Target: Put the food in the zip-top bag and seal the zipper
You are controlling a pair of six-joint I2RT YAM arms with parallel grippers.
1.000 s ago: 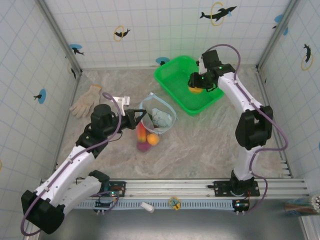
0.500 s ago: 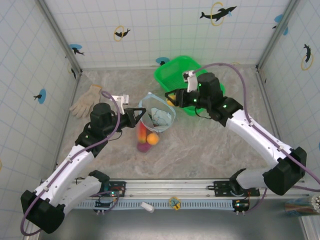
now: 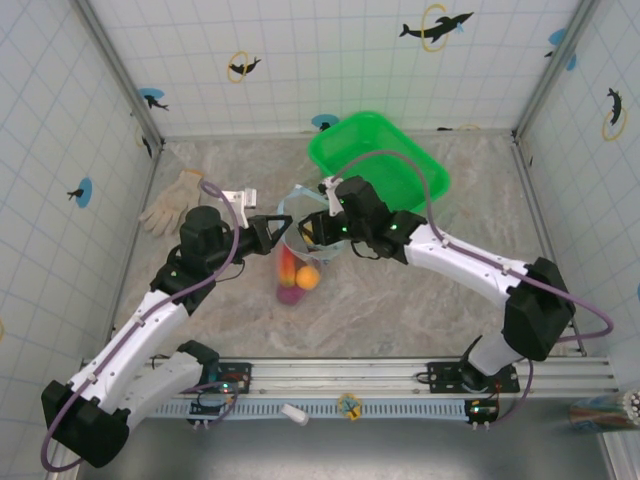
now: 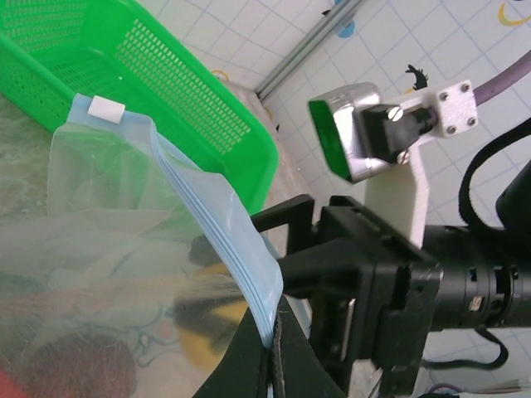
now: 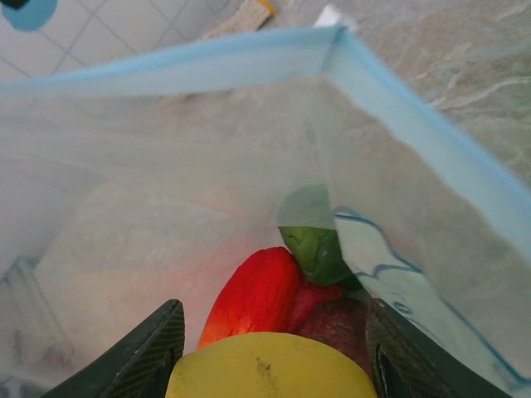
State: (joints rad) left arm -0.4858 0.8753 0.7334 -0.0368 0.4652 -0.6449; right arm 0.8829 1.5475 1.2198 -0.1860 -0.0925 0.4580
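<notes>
1. Left gripper (image 3: pixel 281 229): the jaws are pressed together on the zipper (image 4: pixel 217 217), pinching the blue strip and lifting that edge of the mouth. In the left wrist view, the strip runs up and away from the closed fingertips toward 11 o'clock.
2. Zip-top bag (image 4: pixel 108 215): it lies near the middle of the table (image 3: pixel 400 290) with its mouth held open.
3. Right gripper (image 3: pixel 312 232): it hangs over the open mouth. Its fingers (image 5: pixel 149 352) are closed against both sides of a yellow fruit (image 5: pixel 270 375).
4. Contents, right wrist view: a red piece (image 5: pixel 257 294), a green piece (image 5: pixel 315 249) and a dark maroon piece (image 5: pixel 332 319) lie at the bottom of the bag.
5. Contents, top view: an orange piece (image 3: pixel 307 277) and a purple piece (image 3: pixel 287 294) show through the plastic at 6 o'clock from the mouth.
6. Green basket (image 3: pixel 395 165): it stands at 1 o'clock from the bag, near it.
7. White glove (image 3: pixel 172 200): it lies at 9 o'clock from the bag, well apart.
</notes>
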